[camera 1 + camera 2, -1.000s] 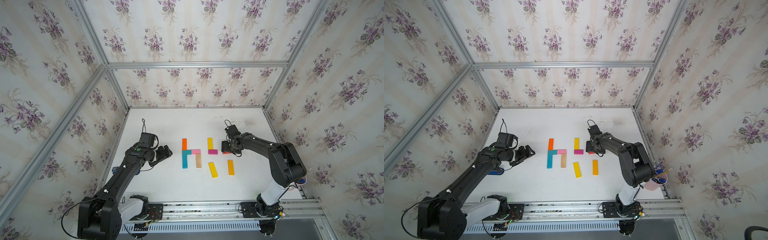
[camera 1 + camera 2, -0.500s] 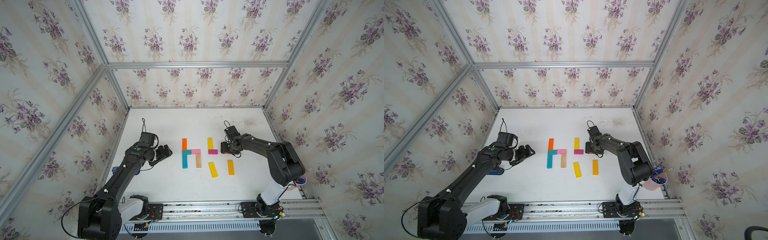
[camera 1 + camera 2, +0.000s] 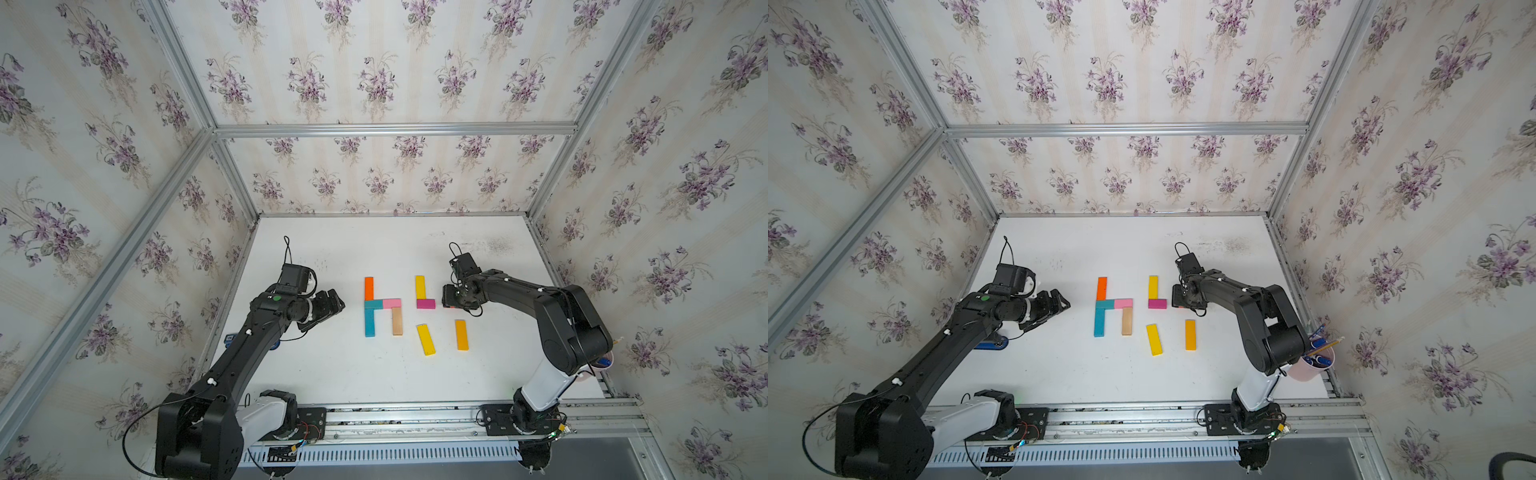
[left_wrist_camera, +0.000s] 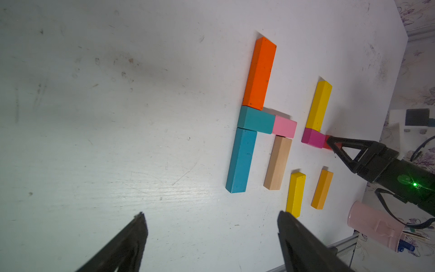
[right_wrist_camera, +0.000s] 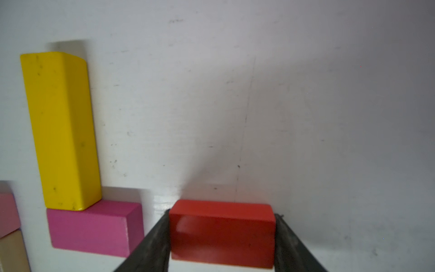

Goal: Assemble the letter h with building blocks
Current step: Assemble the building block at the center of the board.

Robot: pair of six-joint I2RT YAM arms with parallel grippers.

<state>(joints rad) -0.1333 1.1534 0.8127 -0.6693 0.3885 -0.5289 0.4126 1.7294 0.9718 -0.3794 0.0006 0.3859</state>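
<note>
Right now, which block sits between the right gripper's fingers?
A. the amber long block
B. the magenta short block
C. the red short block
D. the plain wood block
C: in the right wrist view the right gripper clasps the red short block by its two ends, while the magenta short block lies free beside it, a gap between them.
</note>
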